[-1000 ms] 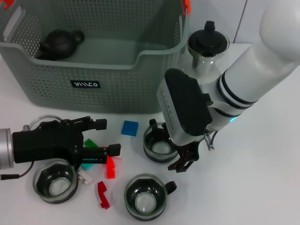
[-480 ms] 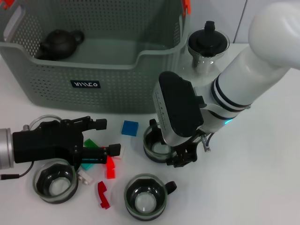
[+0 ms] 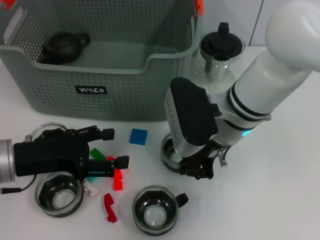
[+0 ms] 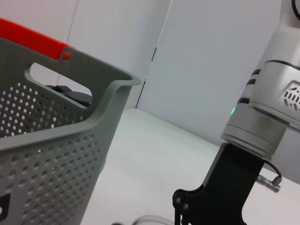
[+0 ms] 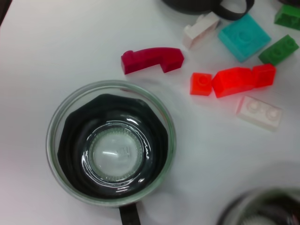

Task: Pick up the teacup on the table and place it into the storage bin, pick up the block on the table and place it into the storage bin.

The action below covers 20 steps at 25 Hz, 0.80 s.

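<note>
The grey-green storage bin stands at the back left of the white table; its corner shows in the left wrist view. My right gripper is low over the middle teacup, a glass cup with a dark liner, and covers most of it. Two more teacups stand at the front: one in the middle, seen from above in the right wrist view, and one at the left. My left gripper is open and empty above loose blocks. A blue block lies in front of the bin.
A black teapot sits inside the bin. A glass teapot with a black lid stands right of the bin. Red, dark red, white, teal and green blocks lie between the cups.
My right gripper has come down and shifted slightly toward the middle teacup, hiding more of it. The left arm and the other objects have not moved.
</note>
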Motion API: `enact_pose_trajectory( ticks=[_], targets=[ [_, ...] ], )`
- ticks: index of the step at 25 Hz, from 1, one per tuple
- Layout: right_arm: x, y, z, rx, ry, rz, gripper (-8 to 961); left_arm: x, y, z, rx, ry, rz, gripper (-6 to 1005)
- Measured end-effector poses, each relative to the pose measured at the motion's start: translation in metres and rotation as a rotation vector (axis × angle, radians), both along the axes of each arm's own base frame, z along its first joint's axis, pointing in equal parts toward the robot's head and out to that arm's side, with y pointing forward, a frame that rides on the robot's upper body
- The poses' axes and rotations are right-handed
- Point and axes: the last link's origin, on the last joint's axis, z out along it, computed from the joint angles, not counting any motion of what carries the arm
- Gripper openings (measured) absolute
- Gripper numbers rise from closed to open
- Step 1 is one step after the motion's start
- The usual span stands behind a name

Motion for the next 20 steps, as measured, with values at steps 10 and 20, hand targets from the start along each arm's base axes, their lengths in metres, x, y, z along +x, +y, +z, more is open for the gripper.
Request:
enact_pose_trajectory(
  ticks=[10,20],
  targets=[
    [-0.008,-0.003,0.019,0.001,0.061,-0.078,74,-0.001,-0.002,0.000,-0.005,-0.004,-0.001,945],
    [-0.049,-0.012,0.095,-0.012,0.308,-0.150,53,-0.015,-0.010,0.010,0.038,0.019,0.013,944]
  ],
)
